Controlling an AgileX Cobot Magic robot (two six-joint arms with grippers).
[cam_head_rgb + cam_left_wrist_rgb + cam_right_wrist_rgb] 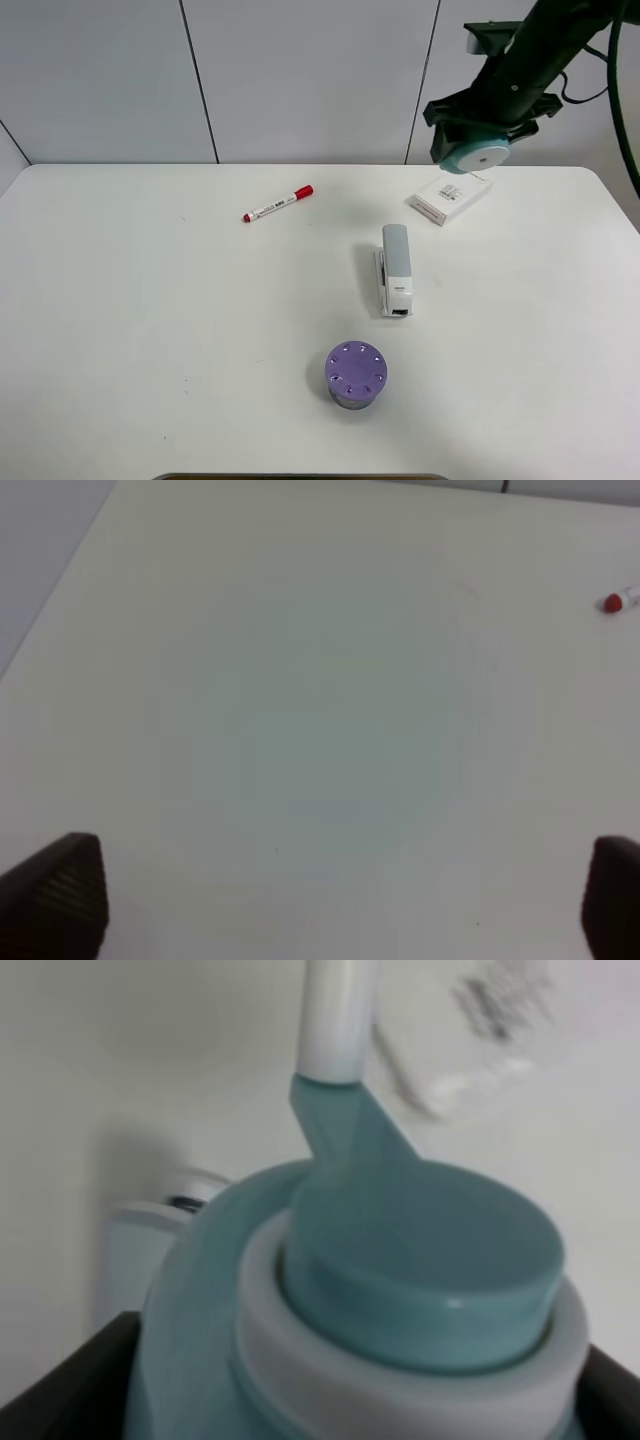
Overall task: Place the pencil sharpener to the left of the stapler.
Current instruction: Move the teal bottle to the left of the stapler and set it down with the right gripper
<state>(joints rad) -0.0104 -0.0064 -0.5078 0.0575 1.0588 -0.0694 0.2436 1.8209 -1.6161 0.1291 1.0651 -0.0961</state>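
Gripping the sharpener (478,156), my right pincer (484,130) is clenched on its teal body and holds it raised over the far right of the table (150,330), just above a white box (450,198). The stapler (394,270) lies near the table's middle, well apart from the sharpener. A marker (278,208) lies further left, and a purple cylinder (356,375) stands near the front edge. My left pincer (335,900) hangs released, its fingers (55,895) spread wide.
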